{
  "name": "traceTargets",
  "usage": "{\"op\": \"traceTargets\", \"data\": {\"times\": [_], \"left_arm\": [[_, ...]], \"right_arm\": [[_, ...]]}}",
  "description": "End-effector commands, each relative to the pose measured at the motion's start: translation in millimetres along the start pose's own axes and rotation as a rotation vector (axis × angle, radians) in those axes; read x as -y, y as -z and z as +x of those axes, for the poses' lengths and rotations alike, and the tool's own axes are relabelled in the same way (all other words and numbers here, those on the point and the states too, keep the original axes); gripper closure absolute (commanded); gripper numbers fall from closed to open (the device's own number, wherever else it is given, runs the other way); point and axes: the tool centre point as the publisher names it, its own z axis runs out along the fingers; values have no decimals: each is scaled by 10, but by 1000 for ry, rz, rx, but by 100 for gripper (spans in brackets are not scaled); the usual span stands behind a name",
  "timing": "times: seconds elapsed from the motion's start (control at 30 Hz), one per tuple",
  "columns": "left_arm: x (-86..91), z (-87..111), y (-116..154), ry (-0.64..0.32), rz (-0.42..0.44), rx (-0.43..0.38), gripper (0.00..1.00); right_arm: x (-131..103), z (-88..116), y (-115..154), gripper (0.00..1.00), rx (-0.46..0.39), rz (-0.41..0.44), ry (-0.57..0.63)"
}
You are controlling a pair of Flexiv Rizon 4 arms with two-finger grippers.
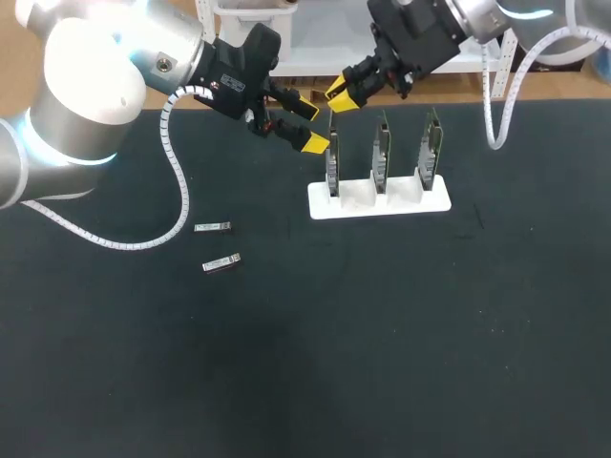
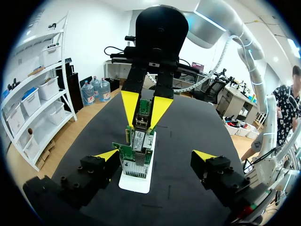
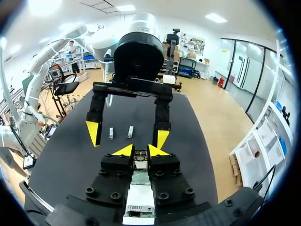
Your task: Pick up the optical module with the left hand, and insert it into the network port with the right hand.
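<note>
Head view: right hand [image 1: 341, 95] over left end of card rack [image 1: 382, 202]; left hand [image 1: 311, 125] just beside it, fingers spread wide, empty.
Left wrist view: right hand's fingers pinch optical module [image 2: 140, 123] above rack.
Right wrist view: module sits clamped between own tips.
Insertion step, likely; next needs a straight, aligned push into network port.

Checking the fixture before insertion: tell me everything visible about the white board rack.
The white rack looks like plastic: a low flat base with three slots, lying level on the black mat. Each slot holds an upright green board. The right gripper holds its jaws shut on a module at the leftmost board's top.
</note>
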Motion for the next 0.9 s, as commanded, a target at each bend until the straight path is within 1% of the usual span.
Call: {"op": "traceTargets", "data": {"times": [0.03,0.37,0.63,0.9], "left_arm": [[-19,-19,-9,4,1,-9,0],[-19,-19,-9,4,1,-9,0],[-19,-19,-9,4,1,-9,0],[-19,-19,-9,4,1,-9,0]], "right_arm": [[1,9,-10,100,1,-9,1],[-35,13,-4,100,-1,-26,7],[-32,27,-14,100,-8,-29,8],[-30,35,-48,100,-22,-49,15]]}}
